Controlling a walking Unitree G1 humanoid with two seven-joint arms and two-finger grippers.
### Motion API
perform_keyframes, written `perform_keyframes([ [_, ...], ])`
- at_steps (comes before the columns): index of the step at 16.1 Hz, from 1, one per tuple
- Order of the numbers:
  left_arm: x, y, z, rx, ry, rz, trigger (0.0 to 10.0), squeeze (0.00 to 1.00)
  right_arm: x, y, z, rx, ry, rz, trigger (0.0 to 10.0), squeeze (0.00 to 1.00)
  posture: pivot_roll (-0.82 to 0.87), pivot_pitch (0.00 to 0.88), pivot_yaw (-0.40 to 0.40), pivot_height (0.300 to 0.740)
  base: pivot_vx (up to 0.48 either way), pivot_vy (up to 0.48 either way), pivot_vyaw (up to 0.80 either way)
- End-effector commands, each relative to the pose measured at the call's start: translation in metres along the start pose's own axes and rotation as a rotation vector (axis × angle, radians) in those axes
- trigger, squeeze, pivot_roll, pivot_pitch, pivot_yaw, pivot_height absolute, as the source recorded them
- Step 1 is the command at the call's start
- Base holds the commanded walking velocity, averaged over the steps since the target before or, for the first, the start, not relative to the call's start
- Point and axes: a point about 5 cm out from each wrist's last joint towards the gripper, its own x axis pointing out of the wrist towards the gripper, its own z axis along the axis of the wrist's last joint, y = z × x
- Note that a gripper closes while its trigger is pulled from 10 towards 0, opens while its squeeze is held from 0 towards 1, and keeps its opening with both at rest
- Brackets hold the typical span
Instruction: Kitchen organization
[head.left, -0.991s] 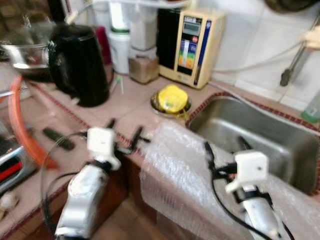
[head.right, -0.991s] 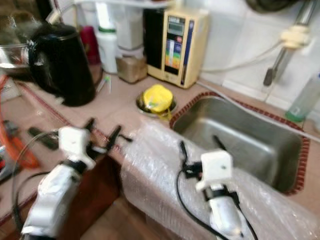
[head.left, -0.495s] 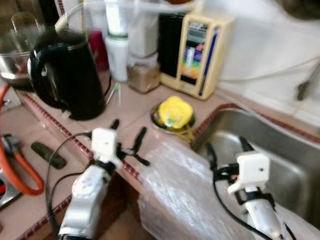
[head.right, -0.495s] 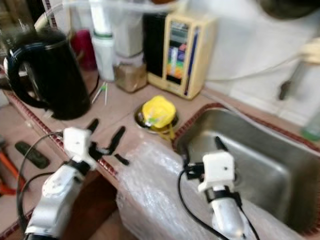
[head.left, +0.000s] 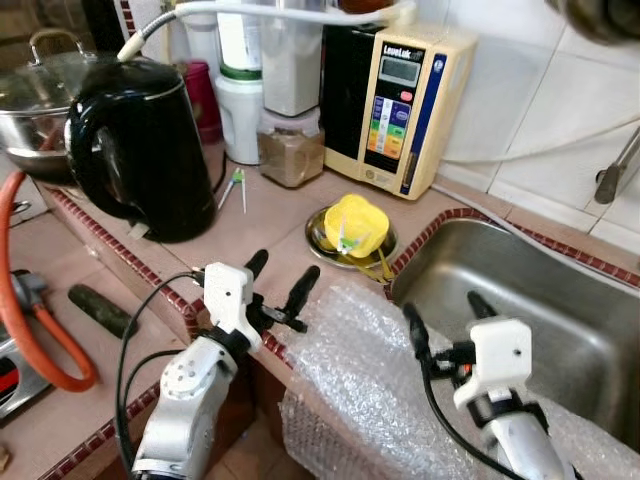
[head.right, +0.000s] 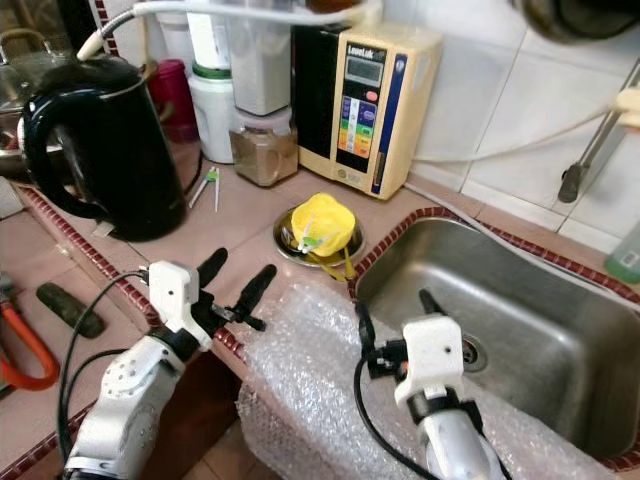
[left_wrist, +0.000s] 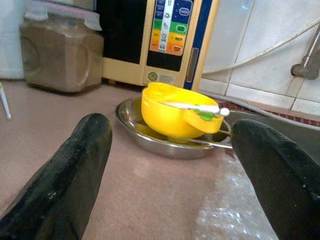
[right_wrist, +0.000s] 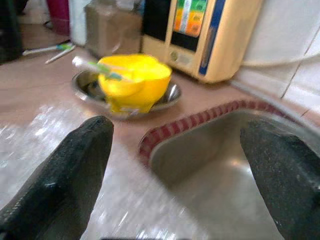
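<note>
Bubble wrap on counter before yellow bowl, kettle left, sink right

Only readable text is on the cream water machine by the wall: a brand line at the top of its front panel, looks like "LeveLuk", the small word after it too fine to make out. Below that a small grey display, digits not legible. Under it a column of coloured buttons, their captions too tiny to read. Nothing readable on the black kettle or the jars
</note>
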Motion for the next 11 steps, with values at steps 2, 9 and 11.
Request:
perform_keyframes([
  [2,0.007,-0.008,-0.003,-0.045,-0.002,-0.058,10.0,0.00,-0.005,0.002,0.004,0.015,0.004,0.020,10.0,0.00,0.00,0.000,-0.017,0.740,0.000,0.000,0.00],
  [9,0.034,-0.018,0.001,-0.109,-0.035,-0.095,10.0,1.00,-0.016,0.004,0.007,0.095,0.036,0.040,10.0,0.00,-0.07,0.000,0.008,0.740,0.000,0.000,0.00],
  [11,0.039,-0.021,0.002,-0.128,-0.046,-0.108,10.0,1.00,-0.016,0.005,0.005,0.093,0.045,0.046,10.0,0.00,-0.07,0.000,0.009,0.740,0.000,0.000,0.00],
])
